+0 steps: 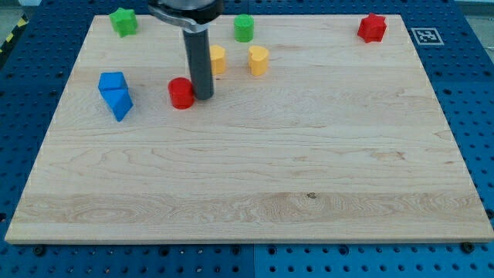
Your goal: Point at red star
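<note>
Tip far from the star

Tip (204, 97) of my rod sits just right of the red round block (181, 93), maybe touching it. No hand here, only a rod, so nothing opens or holds. Red star (372, 27) is far right, at the worktop's (255, 193) top corner. Going there, I could bump the yellow blocks (258, 59) nearby.

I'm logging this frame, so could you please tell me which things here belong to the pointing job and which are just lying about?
In the job: red star; my tip, far to its left, beside the red cylinder.

Lying about: red cylinder, green star, green cylinder, two yellow blocks, blue cube, blue triangular block.
</note>
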You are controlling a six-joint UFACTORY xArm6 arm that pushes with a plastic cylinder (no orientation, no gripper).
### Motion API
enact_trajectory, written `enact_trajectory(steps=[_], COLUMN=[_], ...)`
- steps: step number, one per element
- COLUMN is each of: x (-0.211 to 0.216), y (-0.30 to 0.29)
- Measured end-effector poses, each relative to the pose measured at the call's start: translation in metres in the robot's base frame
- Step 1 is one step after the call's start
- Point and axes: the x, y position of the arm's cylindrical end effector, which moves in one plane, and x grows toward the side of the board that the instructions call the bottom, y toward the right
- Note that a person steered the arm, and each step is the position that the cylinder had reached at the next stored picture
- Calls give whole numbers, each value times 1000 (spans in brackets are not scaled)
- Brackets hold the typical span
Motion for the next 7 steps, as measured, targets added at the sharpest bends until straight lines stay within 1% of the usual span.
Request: enact_trajectory(steps=[1,3,4,5,7], x=[1,1,1,-7,-10], y=[-31,-60,-45,27,226])
